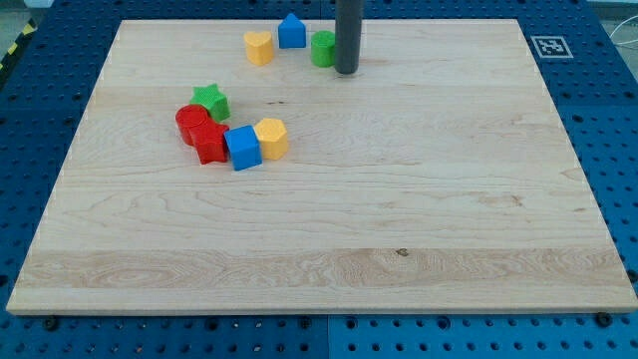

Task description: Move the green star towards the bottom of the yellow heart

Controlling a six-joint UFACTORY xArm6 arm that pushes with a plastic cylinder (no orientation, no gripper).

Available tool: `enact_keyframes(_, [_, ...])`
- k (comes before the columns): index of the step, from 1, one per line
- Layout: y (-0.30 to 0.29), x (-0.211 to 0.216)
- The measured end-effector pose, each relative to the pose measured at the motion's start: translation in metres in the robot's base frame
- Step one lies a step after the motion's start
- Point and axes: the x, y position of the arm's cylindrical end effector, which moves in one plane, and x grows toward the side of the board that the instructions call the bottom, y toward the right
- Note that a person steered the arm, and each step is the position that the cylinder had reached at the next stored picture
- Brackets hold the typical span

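Observation:
The green star (pixel 211 100) lies left of the board's middle, touching the top of a red round block (pixel 191 121). The yellow heart (pixel 258 47) lies near the view's top, up and to the right of the star. My tip (pixel 346 71) stands near the top centre, just right of a green round block (pixel 323 48), well to the right of both the heart and the star. It touches neither of them.
A blue house-shaped block (pixel 291 31) sits between the heart and the green round block. A red star-like block (pixel 209 143), a blue cube (pixel 242 148) and a yellow hexagon (pixel 271 138) cluster below the green star. The wooden board (pixel 399 219) ends close behind the top blocks.

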Motion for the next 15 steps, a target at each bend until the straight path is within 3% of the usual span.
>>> enact_keyframes(2, [-0.018,0.061])
enact_keyframes(6, [-0.152,0.095])
enact_keyframes(8, [-0.211,0.095])
enact_keyframes(11, [-0.214,0.046])
enact_keyframes(15, [-0.208,0.015])
